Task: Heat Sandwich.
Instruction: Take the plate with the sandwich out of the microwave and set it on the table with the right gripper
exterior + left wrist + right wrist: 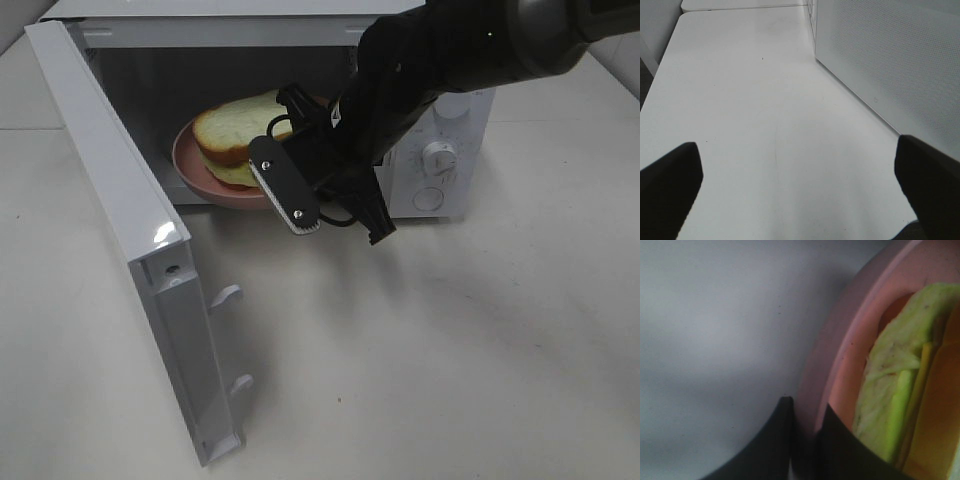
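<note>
The sandwich, white bread with green lettuce, lies on a round pink plate in the mouth of the open white microwave. The plate's front rim reaches the cavity's front edge. My right gripper is shut on the pink plate's rim, one finger on each side of it. In the exterior view the black right arm reaches in from the upper right and hides the fingertips. My left gripper stands wide open over bare table, holding nothing, and is outside the exterior view.
The microwave door is swung fully open toward the front left, its latch hooks sticking out to the right. Its perforated panel stands close beside my left gripper. The control knobs are on the microwave's right. White table surrounds it.
</note>
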`<state>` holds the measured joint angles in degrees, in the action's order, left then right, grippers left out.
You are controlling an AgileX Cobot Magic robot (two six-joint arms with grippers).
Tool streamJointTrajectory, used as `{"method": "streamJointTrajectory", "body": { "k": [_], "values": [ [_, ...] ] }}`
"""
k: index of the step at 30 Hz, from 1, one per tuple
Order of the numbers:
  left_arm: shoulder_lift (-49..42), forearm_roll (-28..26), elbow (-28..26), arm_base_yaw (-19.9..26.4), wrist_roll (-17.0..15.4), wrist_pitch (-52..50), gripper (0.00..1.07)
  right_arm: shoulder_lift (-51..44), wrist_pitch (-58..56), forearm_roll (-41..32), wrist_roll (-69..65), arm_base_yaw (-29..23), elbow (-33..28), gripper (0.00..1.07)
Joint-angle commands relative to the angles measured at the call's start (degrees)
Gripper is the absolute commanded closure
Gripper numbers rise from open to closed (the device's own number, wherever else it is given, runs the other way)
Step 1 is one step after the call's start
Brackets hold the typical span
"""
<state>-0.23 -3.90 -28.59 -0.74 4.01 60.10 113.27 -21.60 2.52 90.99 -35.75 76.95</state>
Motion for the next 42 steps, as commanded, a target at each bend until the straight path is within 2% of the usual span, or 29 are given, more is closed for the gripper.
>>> {"method": "streamJointTrajectory", "body": {
  "k": [1,9,13,28,42],
  "values": [
    [-1.6,-0.06,0.29,0.11,0.0,-0.74,0.07,-3.21,2.98,-0.34,0.46,0.06,-2.92,1.07],
    [-1.6,-0.06,0.29,0.11,0.0,-0.74,0.07,-8.14,5.61,-0.34,0.74,0.06,-9.68,1.07],
    [-1.6,-0.06,0.29,0.11,0.0,-0.74,0.07,-13.18,6.82,-0.29,0.74,0.06,-15.07,1.07],
    [-1.6,-0.06,0.29,0.11,0.0,-0.74,0.07,-26.01,6.47,-0.23,0.34,0.06,-28.76,1.07],
    [-1.6,-0.06,0.29,0.11,0.0,-0.74,0.07,-36.61,3.55,1.83,-4.01,0.06,-38.27,1.07]
  ]
}}
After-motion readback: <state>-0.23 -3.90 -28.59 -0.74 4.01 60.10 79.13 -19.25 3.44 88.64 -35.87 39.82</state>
